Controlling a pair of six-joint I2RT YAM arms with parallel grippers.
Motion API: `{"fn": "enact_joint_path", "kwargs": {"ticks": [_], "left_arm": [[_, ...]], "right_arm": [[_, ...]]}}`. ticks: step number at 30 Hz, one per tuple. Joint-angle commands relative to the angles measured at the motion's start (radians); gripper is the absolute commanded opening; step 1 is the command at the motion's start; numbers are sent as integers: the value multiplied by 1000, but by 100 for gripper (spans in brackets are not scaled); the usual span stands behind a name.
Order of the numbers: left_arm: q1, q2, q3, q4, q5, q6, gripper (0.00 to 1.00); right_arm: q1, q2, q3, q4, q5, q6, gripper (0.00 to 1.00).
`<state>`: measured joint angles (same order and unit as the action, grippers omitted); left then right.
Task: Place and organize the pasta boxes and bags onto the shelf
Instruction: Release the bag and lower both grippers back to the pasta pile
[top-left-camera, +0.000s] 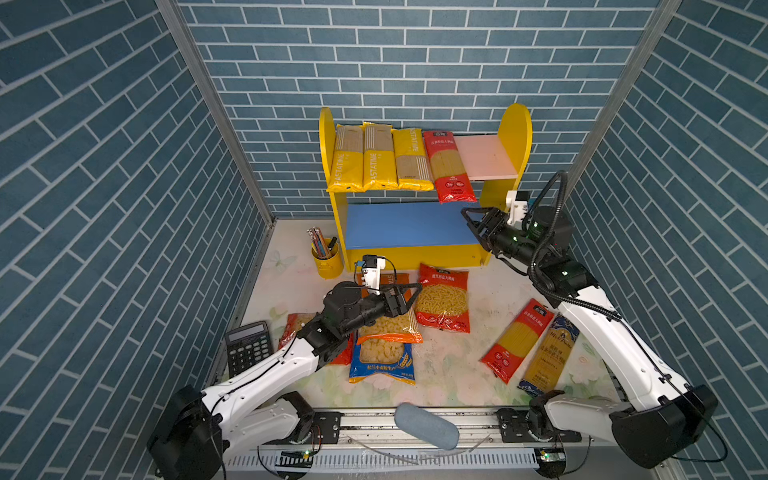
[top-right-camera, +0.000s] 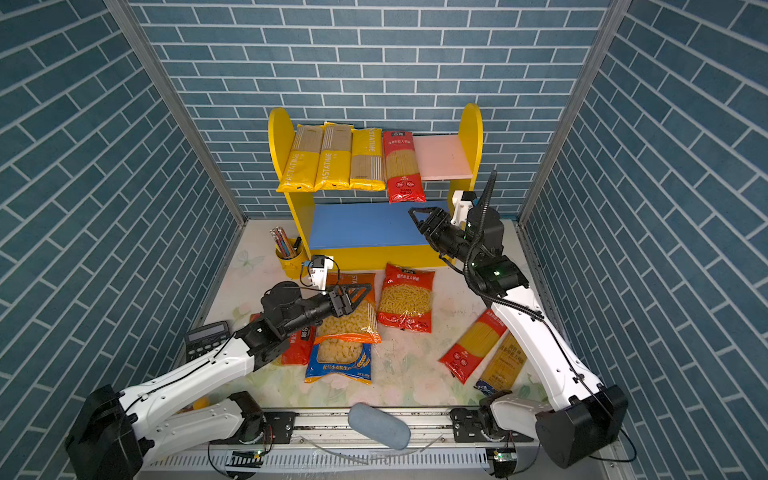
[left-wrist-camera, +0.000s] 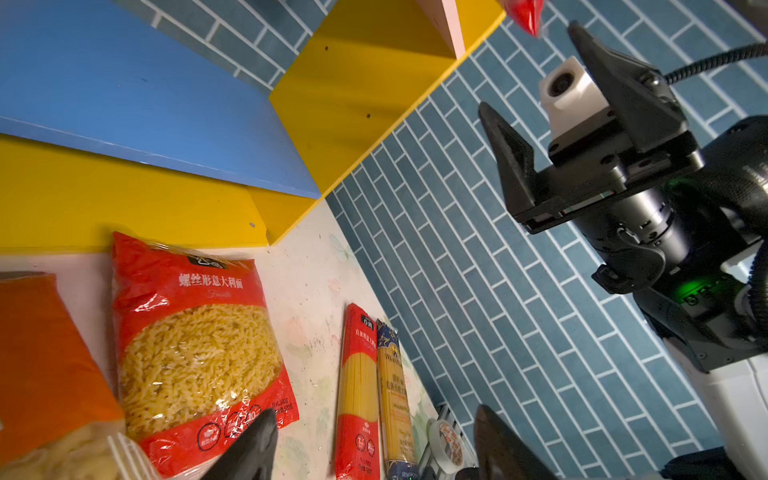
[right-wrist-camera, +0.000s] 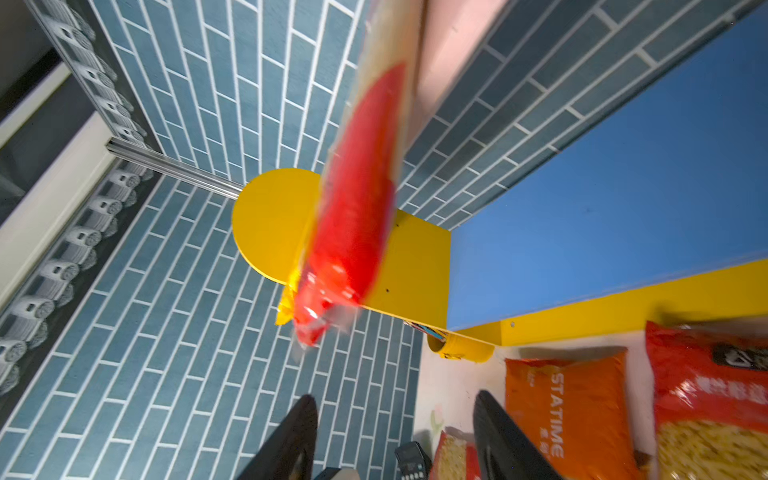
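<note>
Shelf (top-left-camera: 515, 133) stood at the counter's (top-left-camera: 457, 374) back edge. Right gripper (top-left-camera: 471, 224) was spread and empty over the right end of the blue lower board (top-left-camera: 407, 226), just below the overhanging end of the shelved red spaghetti pack (top-left-camera: 448, 166). That pack lay on the pink upper board (top-left-camera: 486, 158), right of three yellow PASTATIME packs (top-left-camera: 379, 160).

Left gripper (top-left-camera: 409, 293) was also spread with nothing between its fingers, above the orange macaroni bag (top-left-camera: 390, 328) mid-counter. The red fusilli bag (top-left-camera: 442, 299) lay just beside the orange bag, and the blue macaroni bag (top-left-camera: 382, 361) touched its near end. Another red bag (top-left-camera: 291, 328) was partly hidden under the left arm.

The loose red spaghetti pack (top-left-camera: 517, 338) and dark-blue spaghetti pack (top-left-camera: 548, 357) lay side by side near the right edge. The pencil cup (top-left-camera: 327, 262) stood by the shelf's left foot, with a calculator (top-left-camera: 248, 345) at the left edge.
</note>
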<state>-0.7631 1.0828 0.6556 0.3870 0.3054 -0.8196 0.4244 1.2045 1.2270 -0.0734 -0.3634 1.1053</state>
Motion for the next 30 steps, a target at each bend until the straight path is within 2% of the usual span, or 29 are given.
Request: {"fn": "enact_joint_path", "kwargs": {"ticks": [1, 4, 9, 11, 14, 18, 22, 30], "left_arm": [[-80, 48, 73, -100, -84, 153, 75], [-154, 128, 123, -151, -113, 221, 75], [-236, 307, 212, -179, -105, 280, 75], [-262, 380, 253, -194, -97, 296, 75], [-296, 478, 301, -191, -78, 296, 75], [-333, 563, 340, -158, -53, 273, 75], [-349, 601, 352, -133, -45, 256, 75], [-351, 599, 339, -136, -48, 263, 75]], "right_arm": [[-3, -99, -122, -50, 15, -66, 60], [-3, -195, -246, -178, 111, -121, 59], [-4, -291, -471, -385, 268, -135, 58], [-3, -302, -508, -526, 416, -132, 59], [-4, -337, -575, -633, 582, -123, 63], [-32, -398, -655, -738, 692, -54, 73], [-82, -479, -735, -763, 699, 16, 76], [-195, -508, -864, -633, 527, 43, 73]]}}
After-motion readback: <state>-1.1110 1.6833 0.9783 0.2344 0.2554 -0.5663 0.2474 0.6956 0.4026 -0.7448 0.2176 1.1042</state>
